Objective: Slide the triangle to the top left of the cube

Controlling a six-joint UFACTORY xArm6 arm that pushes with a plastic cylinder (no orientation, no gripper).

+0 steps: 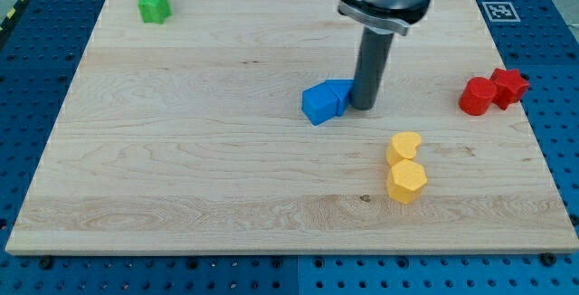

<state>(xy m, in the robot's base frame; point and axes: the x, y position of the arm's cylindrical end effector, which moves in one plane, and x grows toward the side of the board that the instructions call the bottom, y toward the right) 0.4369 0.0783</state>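
My tip (364,106), a bare rod with no claw, touches the blue blocks' (324,101) right side; no readable writing.

the wooden board (181,177) carries green blocks (151,0) at its top left corner, blue blocks (324,102) near centre, red blocks (492,92) by the right edge, yellow blocks (405,167) toward the bottom right.

My tip (364,106) touches the right side of the blue blocks (324,101) near the middle of the bench (181,168).
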